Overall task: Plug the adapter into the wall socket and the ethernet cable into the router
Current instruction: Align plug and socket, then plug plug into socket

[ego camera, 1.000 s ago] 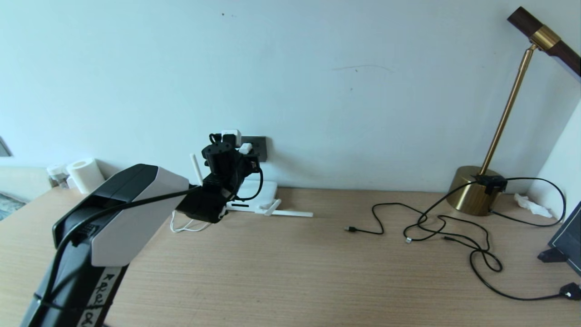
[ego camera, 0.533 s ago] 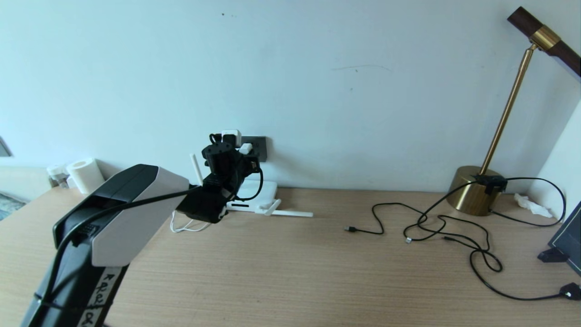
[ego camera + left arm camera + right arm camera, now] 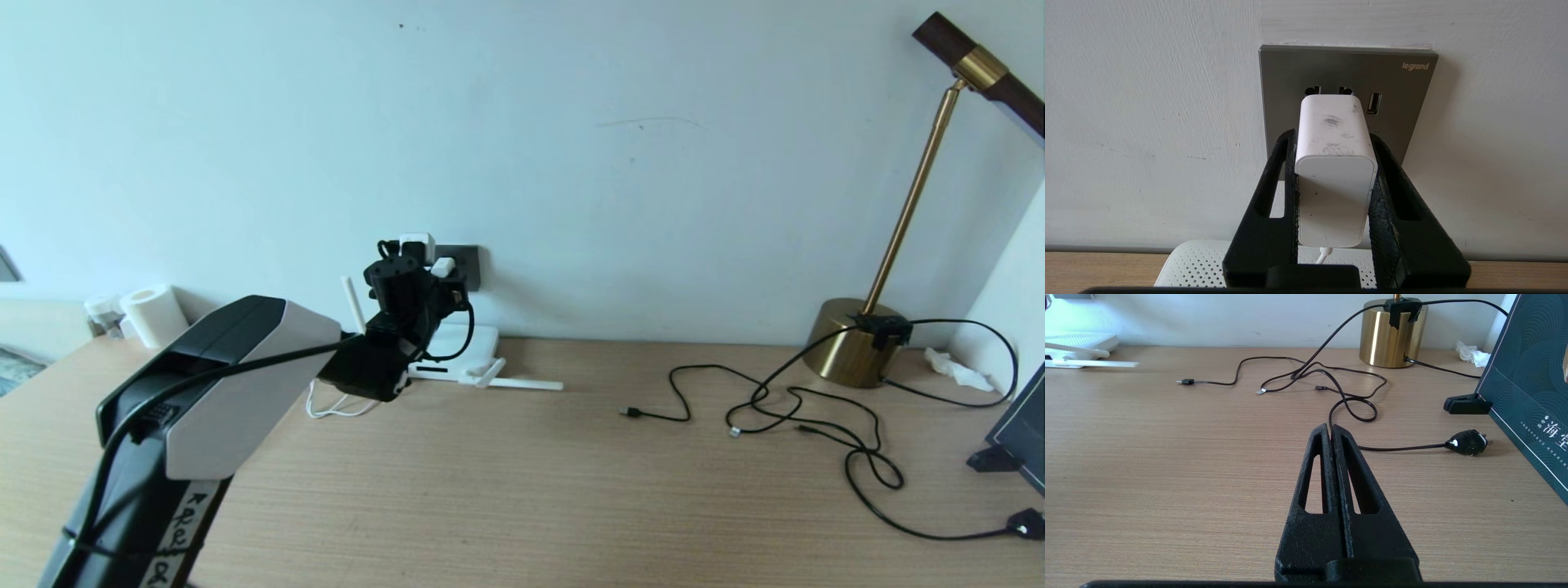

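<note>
Left gripper (image 3: pixel 1334 141): clamped on the adapter (image 3: pixel 1335 171), pressed at the wall socket (image 3: pixel 1290 81).
Right gripper (image 3: pixel 1330 430): jaws fully closed, empty, above the desk (image 3: pixel 1167 457).
Router (image 3: pixel 1200 261): below the socket.

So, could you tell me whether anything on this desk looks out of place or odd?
Two things. The router lies flat by the wall with one antenna splayed across the desk while another stands up. A crumpled tissue sits beside the lamp base, and loose black cables sprawl tangled nearby.
</note>
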Available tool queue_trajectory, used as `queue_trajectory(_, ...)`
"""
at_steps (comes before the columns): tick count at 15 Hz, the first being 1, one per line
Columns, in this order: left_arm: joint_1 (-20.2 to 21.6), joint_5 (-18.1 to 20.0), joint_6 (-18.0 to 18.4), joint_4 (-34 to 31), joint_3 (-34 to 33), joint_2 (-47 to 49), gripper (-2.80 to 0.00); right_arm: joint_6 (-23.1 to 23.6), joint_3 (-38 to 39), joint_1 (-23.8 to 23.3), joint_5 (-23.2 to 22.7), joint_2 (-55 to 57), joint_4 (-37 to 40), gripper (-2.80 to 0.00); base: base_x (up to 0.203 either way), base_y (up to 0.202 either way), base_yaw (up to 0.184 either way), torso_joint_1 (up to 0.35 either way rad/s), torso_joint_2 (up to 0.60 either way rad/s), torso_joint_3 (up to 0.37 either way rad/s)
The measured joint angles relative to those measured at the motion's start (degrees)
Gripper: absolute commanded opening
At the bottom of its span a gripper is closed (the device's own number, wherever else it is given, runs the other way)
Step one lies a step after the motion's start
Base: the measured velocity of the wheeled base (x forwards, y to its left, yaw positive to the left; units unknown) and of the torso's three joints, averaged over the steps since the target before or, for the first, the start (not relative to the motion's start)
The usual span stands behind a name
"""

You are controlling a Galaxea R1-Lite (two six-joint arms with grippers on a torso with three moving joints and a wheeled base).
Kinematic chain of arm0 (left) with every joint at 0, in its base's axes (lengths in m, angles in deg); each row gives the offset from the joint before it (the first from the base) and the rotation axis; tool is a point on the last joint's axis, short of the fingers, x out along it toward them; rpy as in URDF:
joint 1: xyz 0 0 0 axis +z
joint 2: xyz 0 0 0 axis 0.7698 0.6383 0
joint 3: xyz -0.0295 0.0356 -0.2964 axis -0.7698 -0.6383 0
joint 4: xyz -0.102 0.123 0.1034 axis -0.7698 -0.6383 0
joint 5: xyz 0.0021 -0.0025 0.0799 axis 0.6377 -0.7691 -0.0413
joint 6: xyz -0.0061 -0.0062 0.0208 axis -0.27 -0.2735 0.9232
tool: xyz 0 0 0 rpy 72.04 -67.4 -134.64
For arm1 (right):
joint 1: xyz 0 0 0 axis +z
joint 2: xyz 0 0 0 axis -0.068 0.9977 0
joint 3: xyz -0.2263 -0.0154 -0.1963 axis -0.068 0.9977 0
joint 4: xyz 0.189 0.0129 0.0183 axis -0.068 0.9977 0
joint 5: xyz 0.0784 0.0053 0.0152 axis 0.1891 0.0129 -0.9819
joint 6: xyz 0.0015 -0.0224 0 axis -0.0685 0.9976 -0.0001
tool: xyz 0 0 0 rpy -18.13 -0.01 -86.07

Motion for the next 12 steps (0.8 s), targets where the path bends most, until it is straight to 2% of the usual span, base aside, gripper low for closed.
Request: queue_trajectory(12, 0.0, 0.0, 0.0, -0.4, 1.2, 0.5, -2.80, 0.0, 0.0, 0.0, 0.0, 0.0, 0.0, -2.80, 0.000, 0.000, 0.000, 0.000, 0.00, 0.000)
